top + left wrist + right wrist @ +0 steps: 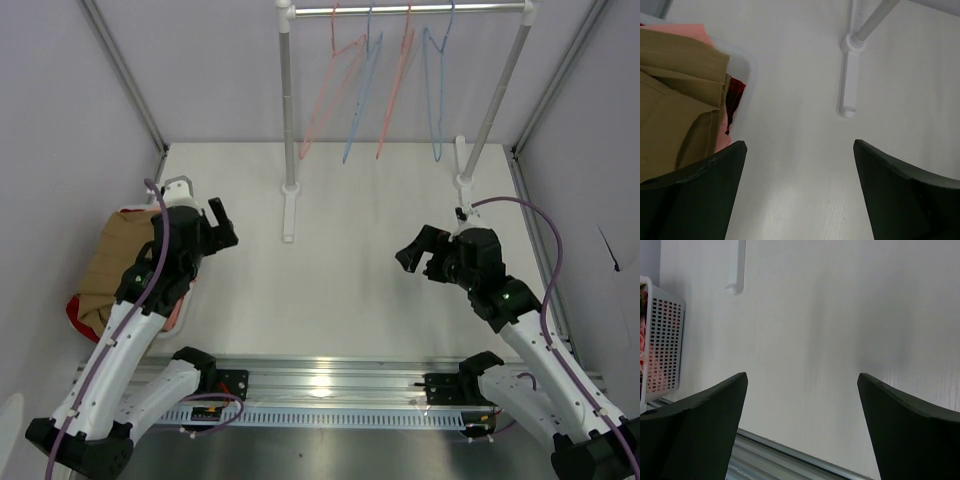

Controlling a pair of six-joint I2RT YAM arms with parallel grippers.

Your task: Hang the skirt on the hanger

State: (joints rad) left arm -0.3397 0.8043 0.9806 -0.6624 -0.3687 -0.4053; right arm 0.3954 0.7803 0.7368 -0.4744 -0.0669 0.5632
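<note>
White table (350,300), skirt (675,95) left of left claw (800,145)

A white rack (288,110) stood at the table's (340,290) far edge, two blue hangers (361,100) on its rail; a basket (666,340) sat left

Found the skirt (675,100) tan-brown, the hanger (327,105) pale pink, other hangers (437,150) blue, a folded garment (687,31) salmon, a cloth (734,97) dark red, the counter (340,290) white.

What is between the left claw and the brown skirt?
In the left wrist view, the basket's white rim and a bit of red cloth lie between the open left gripper and the skirt.
</note>
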